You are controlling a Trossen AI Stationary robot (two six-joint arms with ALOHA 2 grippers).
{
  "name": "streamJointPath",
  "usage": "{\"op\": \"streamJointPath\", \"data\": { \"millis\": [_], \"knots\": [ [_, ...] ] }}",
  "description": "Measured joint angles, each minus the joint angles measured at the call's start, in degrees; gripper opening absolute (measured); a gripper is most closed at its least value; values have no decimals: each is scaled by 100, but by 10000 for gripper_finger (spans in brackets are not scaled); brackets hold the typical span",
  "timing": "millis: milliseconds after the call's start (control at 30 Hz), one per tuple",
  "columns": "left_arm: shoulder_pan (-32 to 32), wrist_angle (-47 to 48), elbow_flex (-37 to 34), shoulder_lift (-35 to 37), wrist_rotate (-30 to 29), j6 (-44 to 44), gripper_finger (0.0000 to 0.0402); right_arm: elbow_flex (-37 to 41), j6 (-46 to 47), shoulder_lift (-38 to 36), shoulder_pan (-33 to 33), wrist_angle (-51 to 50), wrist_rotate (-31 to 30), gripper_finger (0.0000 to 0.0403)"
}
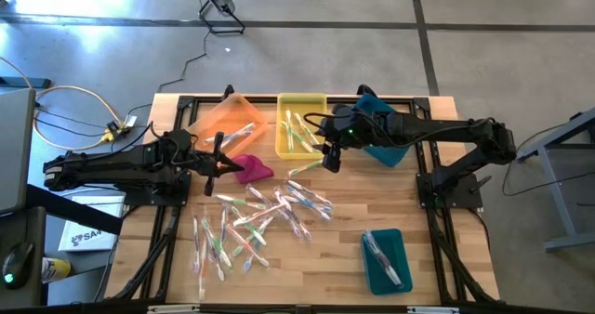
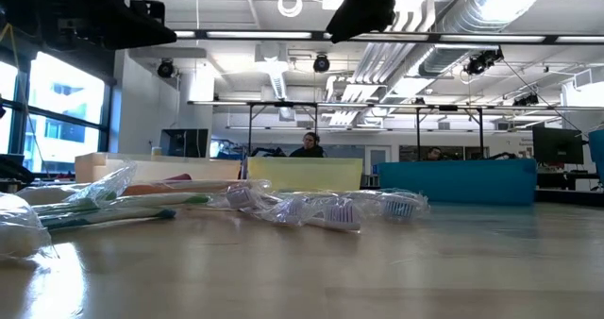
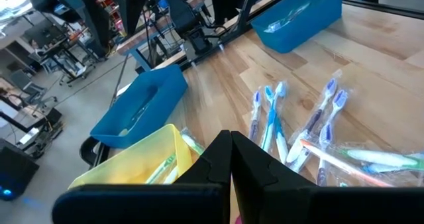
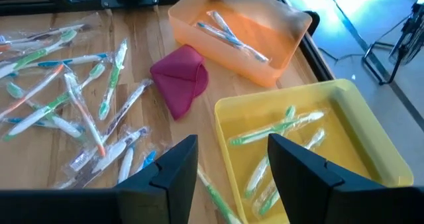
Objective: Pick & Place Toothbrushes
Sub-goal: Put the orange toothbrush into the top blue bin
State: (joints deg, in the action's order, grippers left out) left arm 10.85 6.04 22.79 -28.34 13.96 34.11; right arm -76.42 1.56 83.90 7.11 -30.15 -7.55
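1. The right gripper [image 1: 330, 158] hangs with its fingers partly open and nothing between them, just off the near corner of the yellow bin [image 1: 282, 147].
2. The left gripper [image 1: 219, 161] is pinched fully closed beside the magenta cloth [image 1: 253, 169], holding nothing.
3. Most toothbrushes [image 1: 260, 216] lie scattered across the table [image 1: 437, 221]; a few green ones sit in the yellow bin, others in the orange bin [image 1: 214, 124] and the near teal bin [image 1: 370, 268].

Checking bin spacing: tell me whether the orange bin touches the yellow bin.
Apart: the right wrist view shows bare wood between the orange bin and the yellow bin.
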Motion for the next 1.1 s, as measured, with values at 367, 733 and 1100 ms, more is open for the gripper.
{"op": "streamJointPath", "data": {
  "millis": [367,733,1100],
  "knots": [
    [0,-4,0,-2,-34,-441,0,0,-300,0,0,-2,2,175],
    [0,-220,4,1,-409,-653,0,313,-563,0,-29,1046,693,164],
    [0,273,4,-23,-479,-743,0,1740,-278,9,-416,3407,233,19]
  ]
}}
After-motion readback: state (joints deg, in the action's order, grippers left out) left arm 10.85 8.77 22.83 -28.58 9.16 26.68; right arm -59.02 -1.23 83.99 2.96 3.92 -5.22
